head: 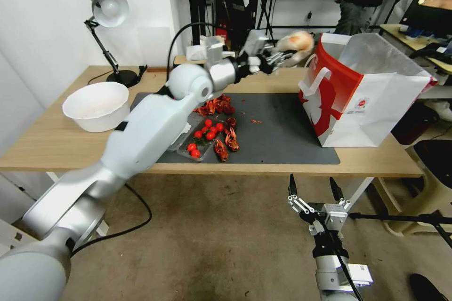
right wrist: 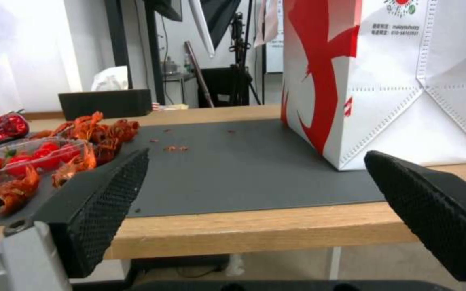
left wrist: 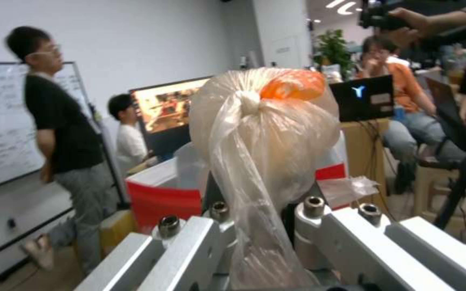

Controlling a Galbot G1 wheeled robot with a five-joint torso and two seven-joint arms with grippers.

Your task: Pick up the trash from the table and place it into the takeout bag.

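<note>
While the left gripper (head: 278,59) holds the wrapped lump (head: 296,43) in the air above the far side of the table (head: 56,150), its fingers are closed on the twisted plastic tail of the wrapping. The lump hangs just left of the open mouth of the takeout bag (head: 376,99), which stands on the right end of the dark mat (head: 282,136). It is not yet over the opening, so I judge this piece is close to being dropped in. The right gripper (head: 314,188) waits low in front of the near table edge, wide open and empty. Crayfish shells (head: 221,106), cherry tomatoes (head: 207,134) and a white bowl (head: 96,106) stay on the table.
</note>
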